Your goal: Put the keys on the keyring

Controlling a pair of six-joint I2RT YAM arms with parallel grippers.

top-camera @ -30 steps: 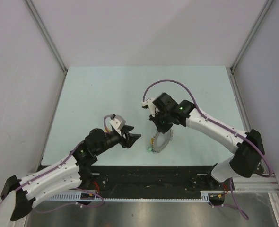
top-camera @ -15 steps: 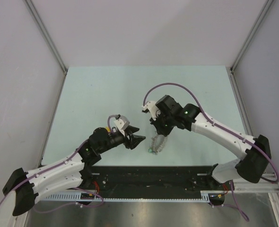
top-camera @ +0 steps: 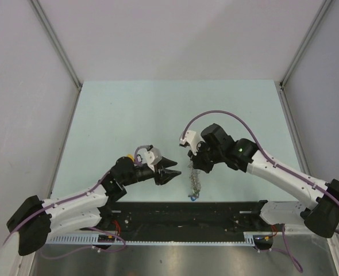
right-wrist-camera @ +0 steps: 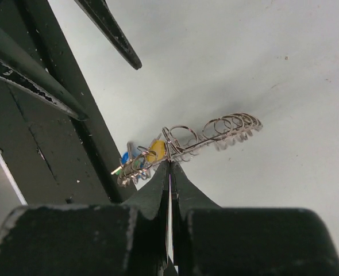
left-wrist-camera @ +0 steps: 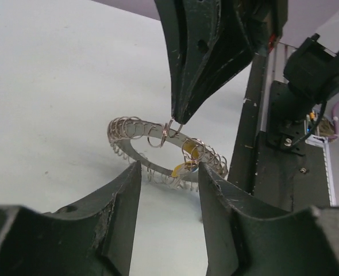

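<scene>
Change noted in the overhead view: a second earlier the keyring (top-camera: 193, 181) already hung from the right gripper, its face turned more to the camera, just right of frame centre; it now hangs edge-on beneath the right gripper (top-camera: 196, 163), trailing down towards the counter's lower edge; over the same interval the left gripper (top-camera: 170, 172) has advanced rightwards and now stands just beside the hanging ring, apart from it. Right gripper: closed tight, its tips pinching a single small wire loop (left-wrist-camera: 168, 131) on the ring's band, seen at upper centre of the left wrist view. Left gripper: spread wide and carrying nothing; the ring shows through its gap. The keys (right-wrist-camera: 139, 158), with yellow, blue and green heads, sit bunched at the ring's lower end; they appear to ride on the ring, though their attachment is too small to confirm. Whether that lower end clears the counter cannot be told. Assessment: the lift presents the ring to the left gripper, so work passes from pick-up to two-armed handling; a hold on one thin loop leaves the ring liable to swing or slip.
</scene>
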